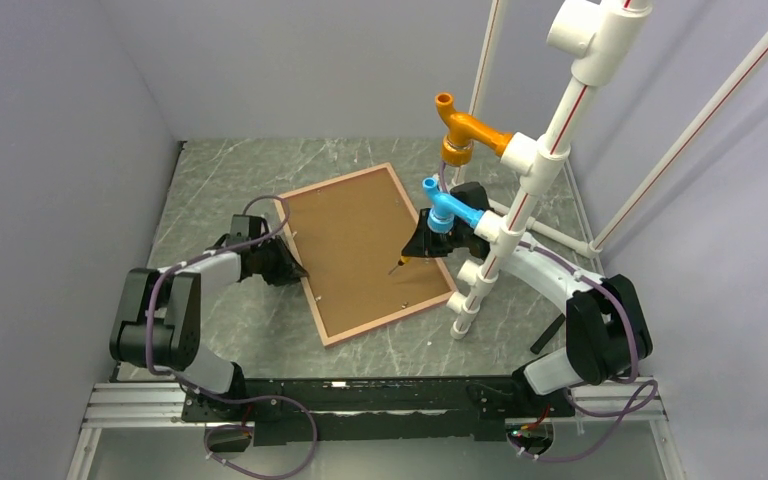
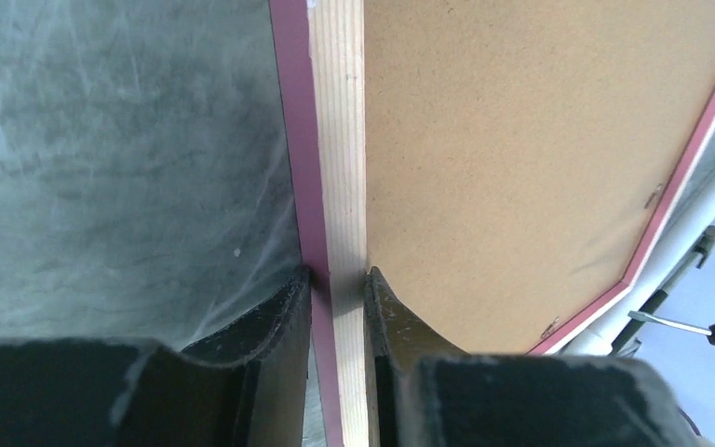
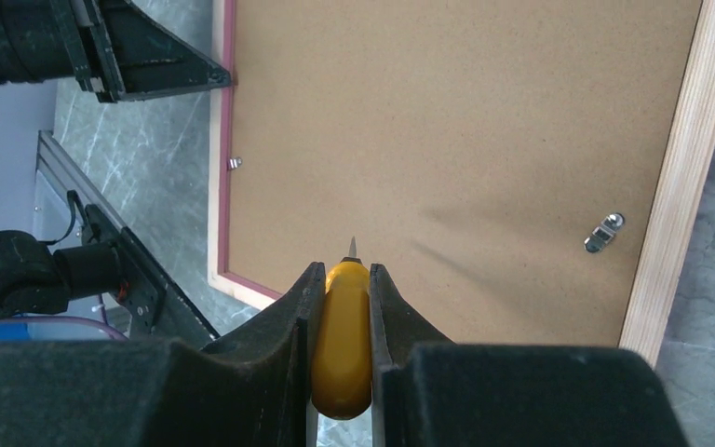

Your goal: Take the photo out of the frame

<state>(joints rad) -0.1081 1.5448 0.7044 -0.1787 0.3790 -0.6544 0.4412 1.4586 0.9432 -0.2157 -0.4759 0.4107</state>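
Note:
The pink frame (image 1: 392,320) lies face down on the grey table, its paler wood back up (image 2: 340,140). The brown backing board (image 1: 360,250) fills it and hides the photo. My left gripper (image 1: 300,268) is shut on the frame's left edge (image 2: 338,279), one finger on either side of the border. My right gripper (image 1: 415,250) is shut on a yellow-handled screwdriver (image 3: 343,335), tip down, just above the board (image 3: 465,121) near its right side. Small metal clips (image 3: 603,233) (image 2: 654,196) sit along the frame's inner edge.
A white pipe stand (image 1: 520,200) with an orange fitting (image 1: 460,125) and a blue fitting (image 1: 445,205) stands close to the frame's right edge, beside my right arm. Grey walls enclose the table on the left, back and right.

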